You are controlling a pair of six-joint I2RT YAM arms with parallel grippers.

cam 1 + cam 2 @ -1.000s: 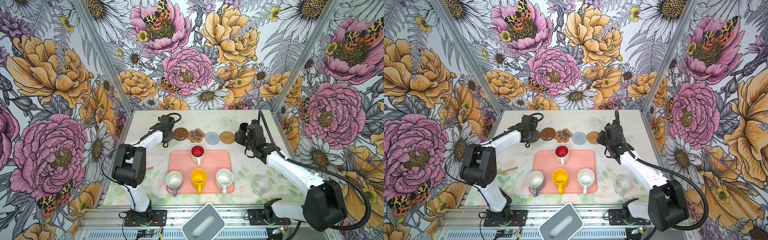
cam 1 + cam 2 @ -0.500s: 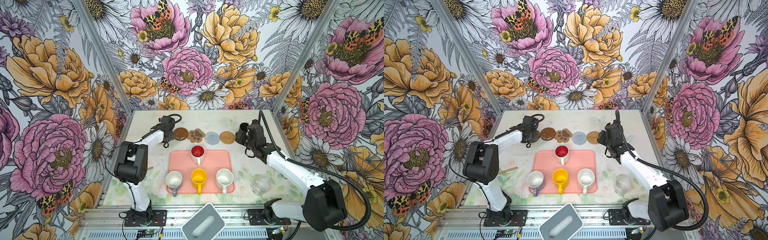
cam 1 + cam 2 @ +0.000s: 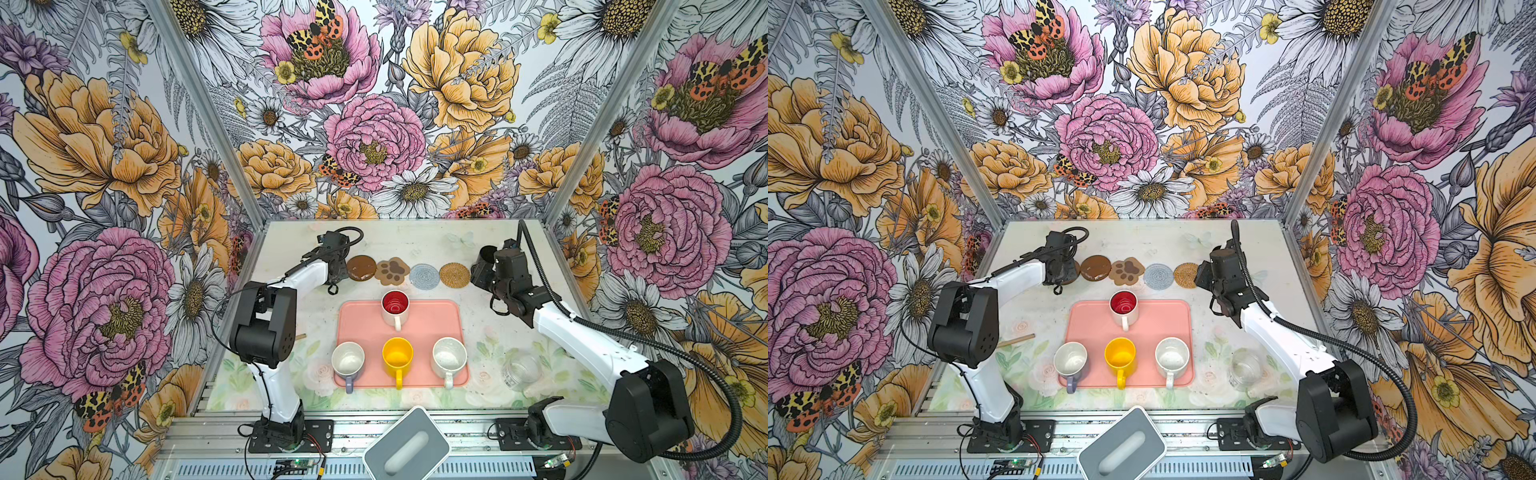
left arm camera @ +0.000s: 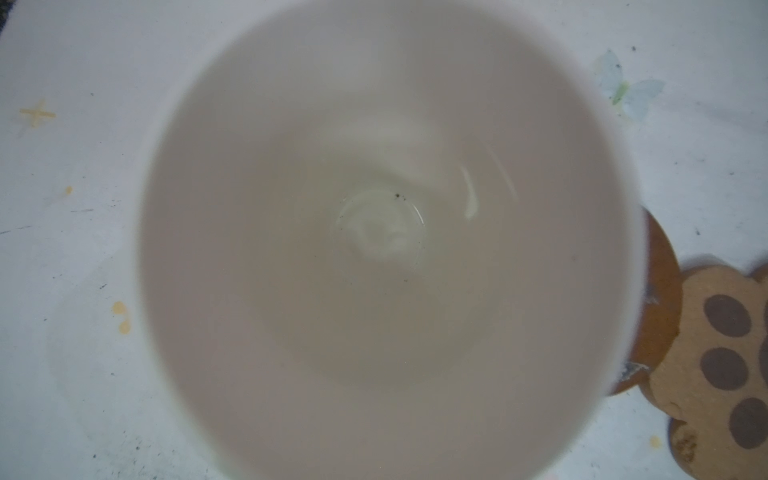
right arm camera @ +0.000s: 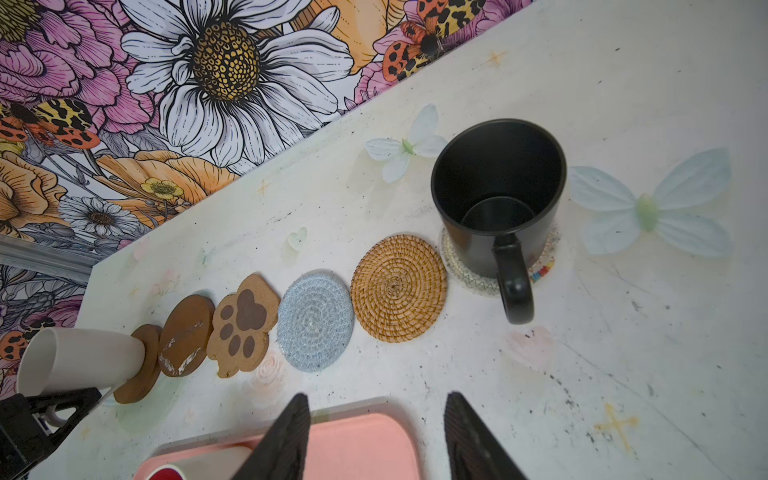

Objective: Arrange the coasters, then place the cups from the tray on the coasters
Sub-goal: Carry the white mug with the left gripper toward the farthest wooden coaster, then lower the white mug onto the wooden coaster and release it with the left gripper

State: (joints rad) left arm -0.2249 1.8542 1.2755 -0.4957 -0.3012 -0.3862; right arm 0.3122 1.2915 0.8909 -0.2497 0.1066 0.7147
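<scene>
Nearest: a clear glass jar [image 3: 520,370] stands on the table, right of the salmon-pink rectangular tray [image 3: 436,316]. It is not part of the job.

Four mugs wait on the tray. The near row is the lavender mug with white inside [image 3: 348,360], the yellow mug [image 3: 397,356] and the speckled white mug [image 3: 449,355]. Behind them is the white mug with red inside [image 3: 395,305].

Right pincer [image 5: 376,419]: spread and empty, hanging over the tray's far rim.
- Risk: the white mug with red inside is close by, and a careless descent could clip its rim and tip it.

Beyond the tray is the coaster row, packed edge to edge: second brown disc [image 3: 361,268], tan paw-print coaster [image 3: 392,271], grey-blue woven round [image 3: 424,276], tan woven round [image 3: 455,274].
- Risk: neighbouring mugs or handles may knock each other, and one shove could travel down the row.

Left pincer [image 5: 58,409]: pinching the handle of the plain white mug [image 5: 83,357], which is on the end glossy brown disc coaster [image 5: 137,388]. The mug looks tilted in the right wrist view. I cannot tell whether that is the lens or a real tilt.
- Risk: if I release before the base is flat, the mug rocks.
- Risk: if a finger snags the handle as I withdraw, it drags mug and disc into the next coaster.

Farthest: the black mug [image 5: 498,199] is set on the pale coaster with bright colours at its edge.
</scene>
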